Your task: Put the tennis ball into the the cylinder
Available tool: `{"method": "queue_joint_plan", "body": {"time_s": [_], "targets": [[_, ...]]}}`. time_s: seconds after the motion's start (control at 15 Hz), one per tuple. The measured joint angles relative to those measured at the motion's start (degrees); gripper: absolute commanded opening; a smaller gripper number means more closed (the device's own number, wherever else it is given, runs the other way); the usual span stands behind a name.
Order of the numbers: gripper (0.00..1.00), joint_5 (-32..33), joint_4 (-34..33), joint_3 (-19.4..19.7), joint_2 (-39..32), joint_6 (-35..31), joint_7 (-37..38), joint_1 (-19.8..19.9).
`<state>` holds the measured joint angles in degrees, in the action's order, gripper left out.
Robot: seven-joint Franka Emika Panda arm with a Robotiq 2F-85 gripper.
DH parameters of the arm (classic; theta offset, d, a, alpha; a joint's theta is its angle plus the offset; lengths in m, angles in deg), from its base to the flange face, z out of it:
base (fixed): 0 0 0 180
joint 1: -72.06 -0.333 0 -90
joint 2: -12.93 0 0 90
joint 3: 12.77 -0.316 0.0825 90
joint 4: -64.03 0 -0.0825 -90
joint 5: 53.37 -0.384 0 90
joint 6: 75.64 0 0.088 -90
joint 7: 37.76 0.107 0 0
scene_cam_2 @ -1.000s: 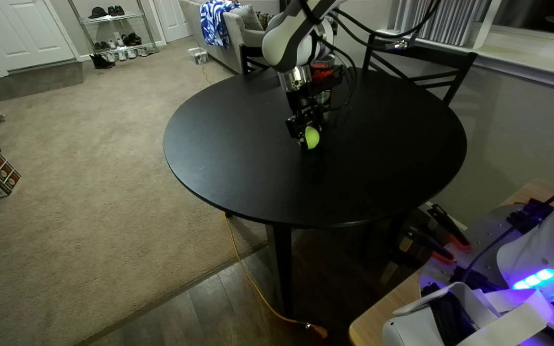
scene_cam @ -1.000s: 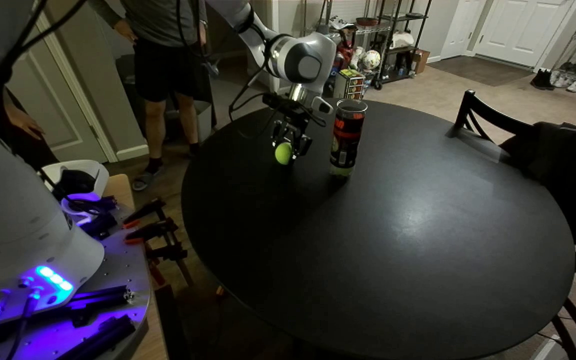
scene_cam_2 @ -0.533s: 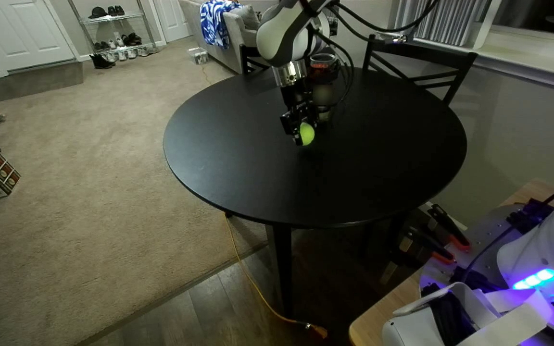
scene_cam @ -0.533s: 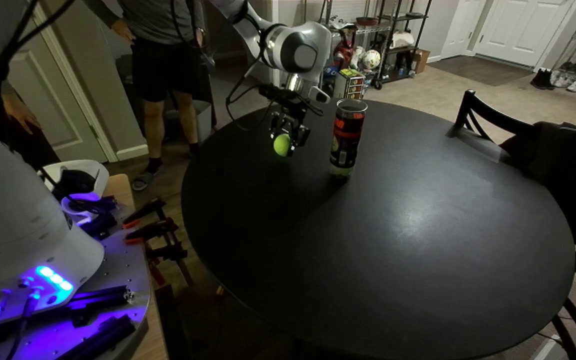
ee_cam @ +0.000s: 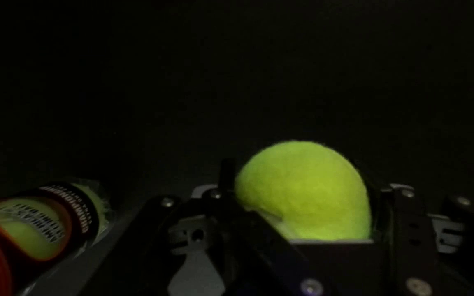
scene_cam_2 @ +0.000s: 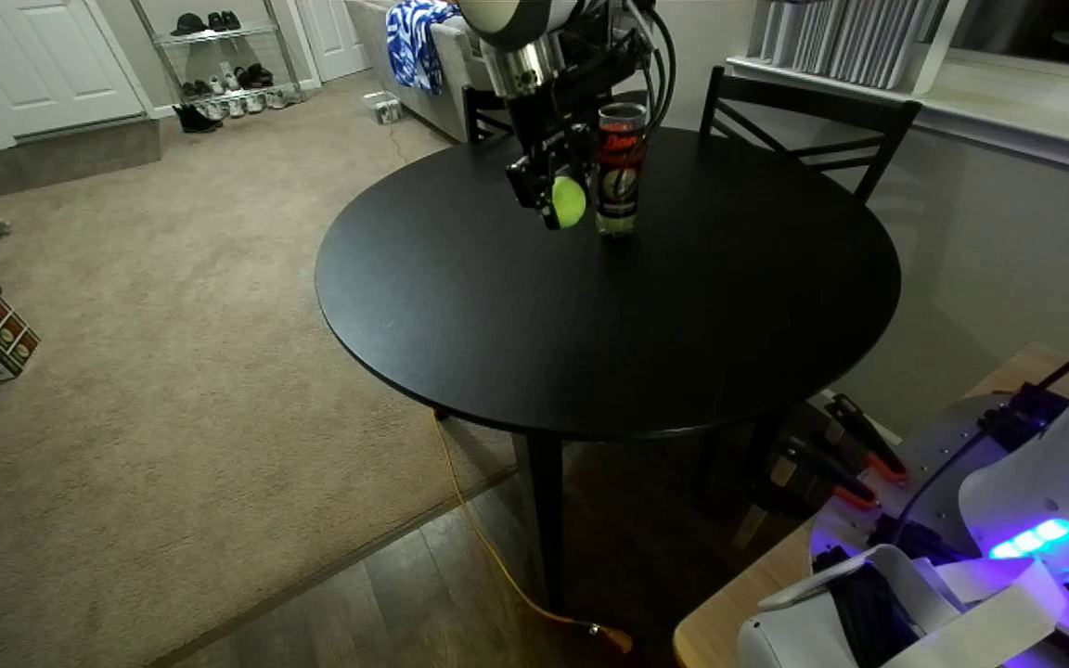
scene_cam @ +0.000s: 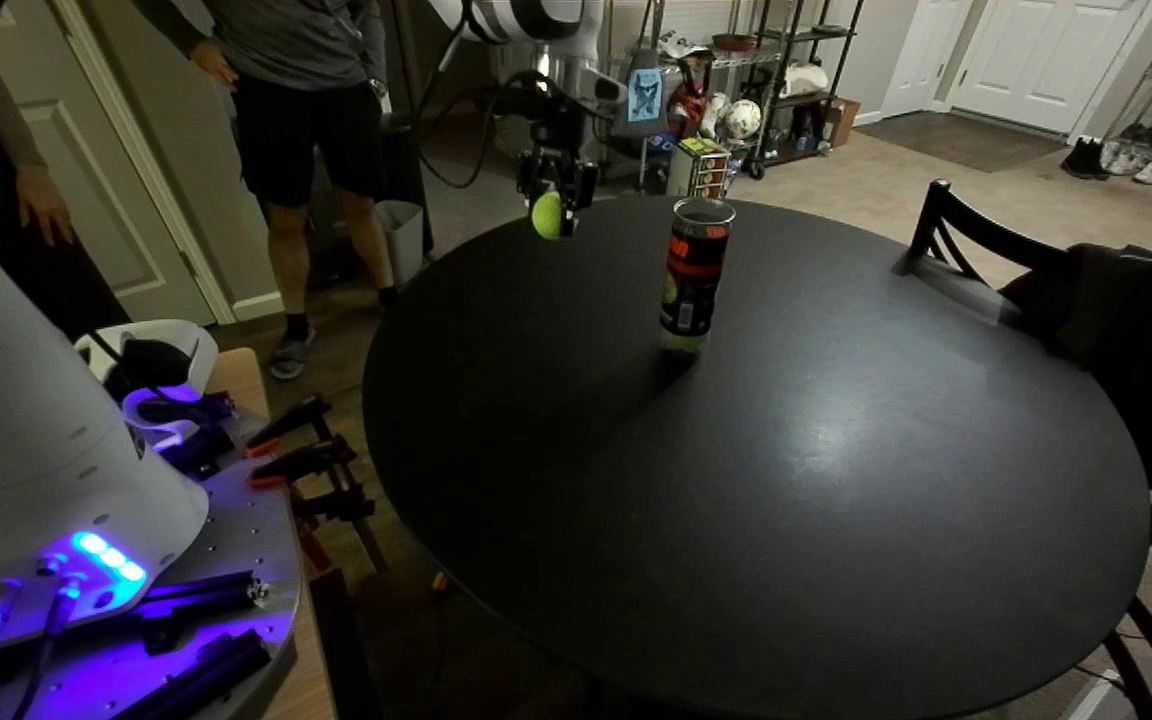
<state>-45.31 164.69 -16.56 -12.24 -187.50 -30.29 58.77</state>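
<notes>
The fuzzy yellow-green tennis ball (scene_cam: 546, 215) is held above the black table; it also shows in an exterior view (scene_cam_2: 570, 202) and large in the wrist view (ee_cam: 305, 191). My gripper (scene_cam: 557, 214) is shut on it, a finger at each side. The cylinder (scene_cam: 695, 275) is a tall dark canister with red lettering and a clear top rim. It stands upright on the table, beside and apart from the gripper, and shows in both exterior views (scene_cam_2: 619, 176). In the wrist view the cylinder (ee_cam: 35, 230) is at the lower left, its top cut off. Yellow-green shows at its clear bottom.
The round black table (scene_cam: 786, 480) lies under the gripper and the canister. A dark chair (scene_cam: 996, 235) stands at its edge. A person (scene_cam: 306, 120) stands beyond the table near the arm. Arm cables (scene_cam_2: 664, 83) hang close to the canister in an exterior view.
My gripper has risen from near the table top with the ball held in it, shifting a little sideways. The canister has stayed in place. The ball has stayed between the fingers.
</notes>
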Motion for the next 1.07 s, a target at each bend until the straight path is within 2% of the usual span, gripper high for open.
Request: {"method": "queue_joint_plan", "body": {"time_s": [0.2, 0.47, 0.8, 1.07], "targets": [[0.43, 2.55, 1.46, 0.04, 5.11, -0.05, 2.11, -0.45], [0.43, 2.88, 1.84, 0.24, 9.12, -0.01, 2.32, 0.37], [0.43, 2.77, 1.05, 0.48, 9.9, 1.21, 2.27, 2.72], [0.43, 2.68, -2.07, 0.88, 9.39, 4.2, 2.13, 4.36]]}}
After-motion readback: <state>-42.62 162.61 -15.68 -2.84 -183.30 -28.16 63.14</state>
